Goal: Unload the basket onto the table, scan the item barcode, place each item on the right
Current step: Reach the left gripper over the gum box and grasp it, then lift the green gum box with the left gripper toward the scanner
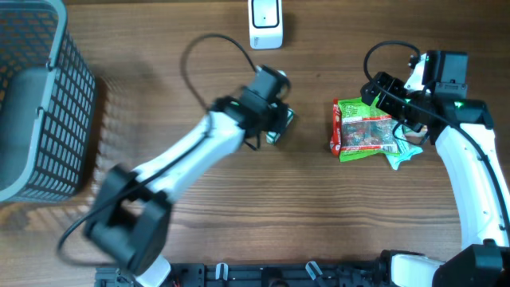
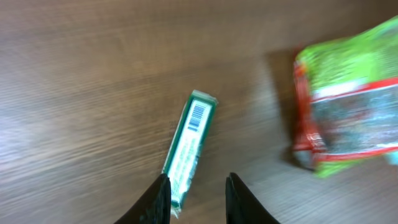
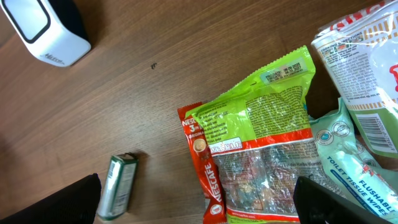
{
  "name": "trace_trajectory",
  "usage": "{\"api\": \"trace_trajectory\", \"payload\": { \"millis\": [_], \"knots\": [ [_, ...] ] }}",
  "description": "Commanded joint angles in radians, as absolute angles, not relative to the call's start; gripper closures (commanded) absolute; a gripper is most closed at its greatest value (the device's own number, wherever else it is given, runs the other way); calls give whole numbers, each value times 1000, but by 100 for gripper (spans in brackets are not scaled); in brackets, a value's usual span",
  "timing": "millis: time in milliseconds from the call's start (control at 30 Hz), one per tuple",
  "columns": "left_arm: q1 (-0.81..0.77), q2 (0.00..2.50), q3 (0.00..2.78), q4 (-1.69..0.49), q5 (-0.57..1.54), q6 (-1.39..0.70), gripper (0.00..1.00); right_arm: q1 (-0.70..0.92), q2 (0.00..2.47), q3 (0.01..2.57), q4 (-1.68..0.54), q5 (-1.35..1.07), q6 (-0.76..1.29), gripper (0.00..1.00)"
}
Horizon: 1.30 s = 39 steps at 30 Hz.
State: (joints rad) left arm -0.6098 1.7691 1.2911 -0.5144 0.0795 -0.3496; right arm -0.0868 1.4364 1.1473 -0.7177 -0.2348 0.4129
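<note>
A slim green pack lies flat on the wooden table, its barcode face up at the far end. My left gripper is moving well above it with the jaws partly apart. The pack is not clamped. From the right wrist the same pack lies alone on the wood. The white scanner stands at the table's far edge. My right gripper is wide open above a green-and-red snack bag, holding nothing.
A grey mesh basket fills the left side. Beside the snack bag lie a red Nescafe sachet, a teal tissue pack and a noodle cup. A black cable loops behind the left arm.
</note>
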Motion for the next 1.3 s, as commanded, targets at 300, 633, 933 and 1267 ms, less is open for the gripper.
{"api": "trace_trajectory", "payload": {
  "millis": [300, 633, 933, 1267],
  "knots": [
    [-437, 1700, 1308, -698, 375, -37, 32, -88, 1422, 1158, -701, -237, 640, 0],
    [-571, 1945, 1308, -558, 294, 15, 32, -88, 1422, 1158, -700, -237, 717, 0],
    [-600, 1999, 1308, -521, 99, 15, 51, -88, 1422, 1158, -701, -237, 718, 0],
    [-608, 2011, 1306, -527, 107, -19, 61, -88, 1422, 1158, -701, -237, 718, 0]
  ]
}}
